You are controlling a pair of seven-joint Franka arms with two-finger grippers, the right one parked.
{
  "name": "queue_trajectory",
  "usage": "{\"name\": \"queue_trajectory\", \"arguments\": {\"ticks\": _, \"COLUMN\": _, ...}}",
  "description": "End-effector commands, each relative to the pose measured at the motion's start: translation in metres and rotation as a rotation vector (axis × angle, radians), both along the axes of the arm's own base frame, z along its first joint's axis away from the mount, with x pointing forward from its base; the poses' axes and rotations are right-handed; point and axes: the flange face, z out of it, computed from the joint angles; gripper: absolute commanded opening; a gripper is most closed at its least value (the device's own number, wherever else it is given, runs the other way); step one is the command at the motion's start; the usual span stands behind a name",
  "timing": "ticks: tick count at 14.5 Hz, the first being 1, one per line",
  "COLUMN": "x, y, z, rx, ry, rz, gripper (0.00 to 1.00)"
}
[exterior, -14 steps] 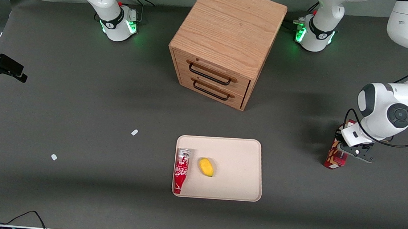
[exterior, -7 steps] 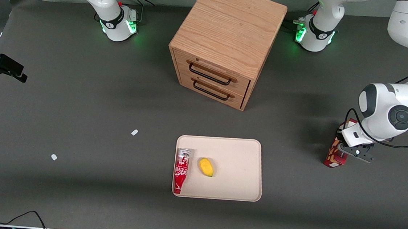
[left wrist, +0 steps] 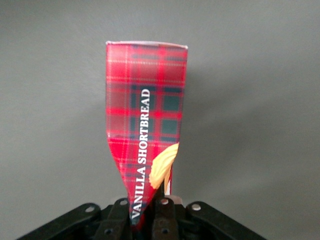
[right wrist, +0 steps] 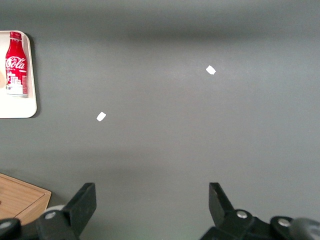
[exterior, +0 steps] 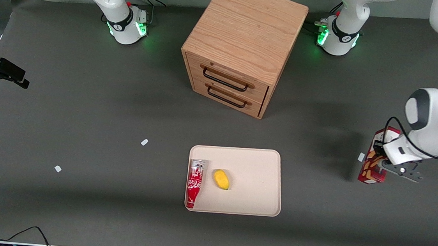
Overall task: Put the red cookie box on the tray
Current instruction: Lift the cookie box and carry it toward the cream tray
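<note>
The red cookie box hangs upright at the working arm's end of the table, well apart from the tray. My left gripper is shut on the box's upper part. In the left wrist view the tartan box, printed "VANILLA SHORTBREAD" with a tan cookie picture, reaches away from the gripper. Its gripped end is squeezed narrow between the black fingers. The beige tray lies nearer the front camera than the cabinet.
A red soda bottle and a small yellow item lie on the tray. The wooden drawer cabinet stands at the table's middle. A white scrap lies beside the box. Two more scraps lie toward the parked arm's end.
My gripper has carried the box up and sideways toward the working arm's end of the table, away from the tray. A white scrap now shows where the box stood.
</note>
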Motion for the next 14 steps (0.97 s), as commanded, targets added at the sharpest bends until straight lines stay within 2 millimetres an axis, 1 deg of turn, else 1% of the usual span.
{"name": "queue_trajectory", "arguments": {"ticks": 1, "x": 0.013, "y": -0.043, "z": 0.08, "rx": -0.023, "ry": 0.011, "rz": 0.079, "gripper": 0.0}}
{"name": "queue_trajectory", "arguments": {"ticks": 2, "x": 0.016, "y": -0.06, "z": 0.102, "rx": -0.023, "ry": 0.014, "rz": 0.117, "gripper": 0.0}}
{"name": "queue_trajectory", "arguments": {"ticks": 3, "x": 0.017, "y": -0.082, "z": 0.121, "rx": -0.028, "ry": 0.013, "rz": 0.154, "gripper": 0.0}}
{"name": "queue_trajectory", "arguments": {"ticks": 4, "x": 0.017, "y": -0.106, "z": 0.135, "rx": -0.033, "ry": 0.011, "rz": 0.182, "gripper": 0.0}}
{"name": "queue_trajectory", "arguments": {"ticks": 5, "x": 0.017, "y": -0.131, "z": 0.145, "rx": -0.04, "ry": 0.009, "rz": 0.205, "gripper": 0.0}}
{"name": "queue_trajectory", "arguments": {"ticks": 7, "x": 0.019, "y": -0.172, "z": 0.146, "rx": -0.055, "ry": 0.005, "rz": 0.255, "gripper": 0.0}}
{"name": "queue_trajectory", "arguments": {"ticks": 9, "x": 0.024, "y": -0.217, "z": 0.13, "rx": -0.081, "ry": 0.011, "rz": 0.257, "gripper": 0.0}}
{"name": "queue_trajectory", "arguments": {"ticks": 11, "x": 0.039, "y": -0.258, "z": 0.109, "rx": -0.117, "ry": -0.007, "rz": 0.309, "gripper": 0.0}}
{"name": "queue_trajectory", "arguments": {"ticks": 13, "x": 0.051, "y": -0.289, "z": 0.077, "rx": -0.146, "ry": -0.026, "rz": 0.334, "gripper": 0.0}}
{"name": "queue_trajectory", "arguments": {"ticks": 14, "x": 0.056, "y": -0.299, "z": 0.059, "rx": -0.159, "ry": -0.036, "rz": 0.334, "gripper": 0.0}}
